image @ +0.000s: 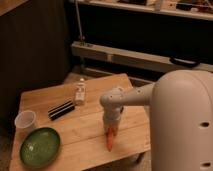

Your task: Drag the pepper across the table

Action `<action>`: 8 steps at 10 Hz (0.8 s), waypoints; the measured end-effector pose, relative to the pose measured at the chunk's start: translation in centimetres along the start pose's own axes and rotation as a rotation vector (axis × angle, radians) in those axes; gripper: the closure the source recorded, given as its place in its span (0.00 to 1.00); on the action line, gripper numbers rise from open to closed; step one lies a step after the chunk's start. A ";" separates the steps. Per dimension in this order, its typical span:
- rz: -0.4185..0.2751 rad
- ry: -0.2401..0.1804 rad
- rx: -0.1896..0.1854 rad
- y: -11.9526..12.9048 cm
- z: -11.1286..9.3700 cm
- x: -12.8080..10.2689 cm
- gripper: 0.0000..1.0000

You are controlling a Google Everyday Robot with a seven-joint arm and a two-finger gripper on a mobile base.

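We count one pepper [110, 139], slim, orange-red and tapered, hanging low near the front edge of the one wooden table [75, 135] with its plank-grain top. Our gripper [110, 128] points down and grips the pepper's upper end. We also see one round green plate [40, 147], one pale cup [25, 121], one small bottle [79, 93] and one dark flat bar [61, 110].

The room is dim, with warm light on the foreground. Behind runs a dark wall or panel [35, 55], and a long pale metal rail or shelf frame [135, 59] crosses the back, an upright pole [79, 22] rising from it. Higher up, a light shelf edge [150, 10] carries blurred clutter. The gripper [111, 131] hangs low over the wooden surface [45, 100].
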 end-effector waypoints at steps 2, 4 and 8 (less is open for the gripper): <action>0.046 -0.012 -0.009 -2.5 -0.3 0.3 0.65; 0.107 -0.028 -0.020 -5.6 -0.9 0.7 0.65; 0.170 -0.028 -0.037 -7.8 -0.7 1.2 0.65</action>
